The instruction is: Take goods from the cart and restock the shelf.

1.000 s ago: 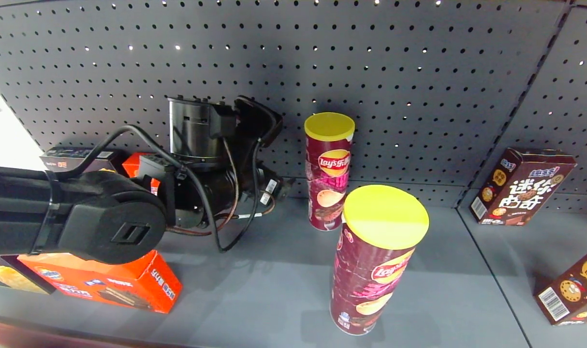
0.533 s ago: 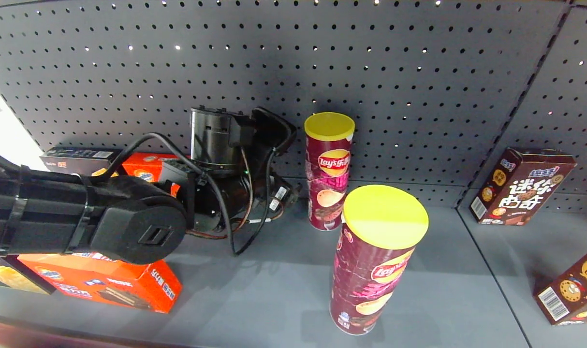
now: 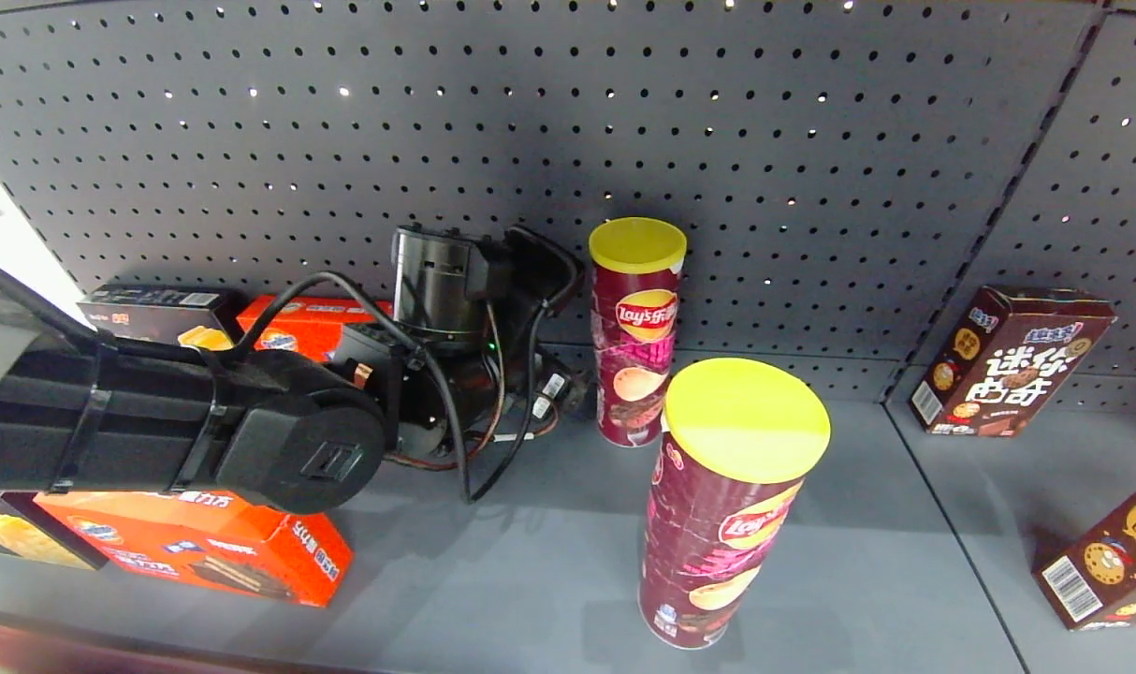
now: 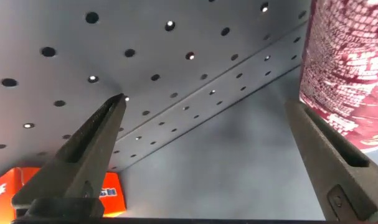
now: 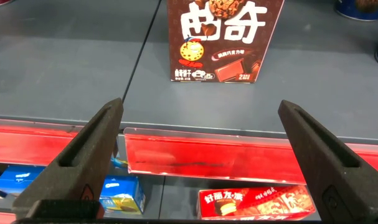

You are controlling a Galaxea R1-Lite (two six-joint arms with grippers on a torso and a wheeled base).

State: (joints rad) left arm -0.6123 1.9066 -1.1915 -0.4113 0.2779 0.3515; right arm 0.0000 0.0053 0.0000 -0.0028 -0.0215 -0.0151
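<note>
Left wrist view: the left hand [image 4: 206,102] holds its fingers wide apart with nothing between them, low over the grey shelf [image 4: 238,162] and facing the pegboard back panel [image 4: 145,56]. One finger [image 4: 326,155] lies just beside the rear chips can [image 4: 350,68]; whether the two touch cannot be told from this angle.

Head view: the rear chips can [image 3: 635,328] stands upright close to the back panel, its yellow lid on. The front chips can [image 3: 727,505] stands upright nearer the shelf edge, apart from it. In front of the arm, an orange box [image 3: 203,548] lies flat at the front. Two brown cookie boxes [image 3: 1008,360] sit in the bay to the right.

Right wrist view: the right hand [image 5: 201,106], fingers likewise apart and empty, faces an upright cookie box [image 5: 217,40] above a red price rail [image 5: 238,155].
</note>
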